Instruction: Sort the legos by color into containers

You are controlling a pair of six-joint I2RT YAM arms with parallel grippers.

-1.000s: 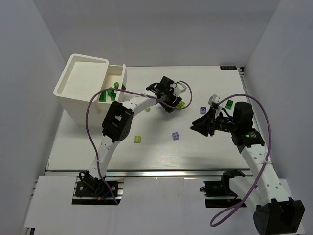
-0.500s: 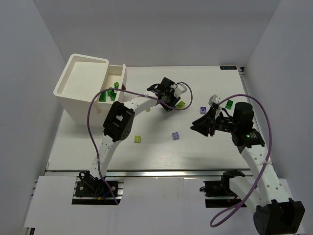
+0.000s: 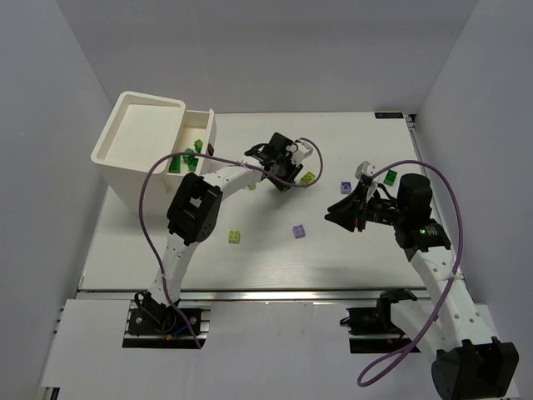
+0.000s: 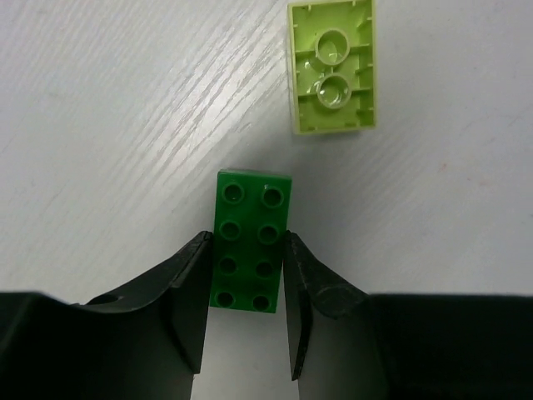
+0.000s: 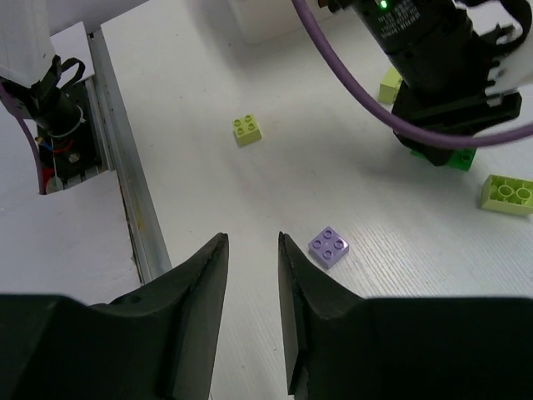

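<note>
Some dark green studded plastic bricks [image 3: 176, 163] lie in the open cream-white plastic drawer [image 3: 210, 127], upper left. My left gripper [image 4: 246, 250] has its jaws clenched on another dark green brick [image 4: 251, 204], low over the white surface [image 3: 275, 258]. The right gripper [image 5: 252, 242] hangs with its jaws parted and empty. The yellow-green brick [image 4: 331, 67] and the lavender brick [image 5: 329, 245] lie unsorted.

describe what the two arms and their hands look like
Both arms are white tubular links joined by chunky black joint housings. The left arm and right arm each trail a looping purple cable. The left hand and right hand have matte black, wedge-shaped fingers. A small green light glows on the left arm's black wrist.
</note>
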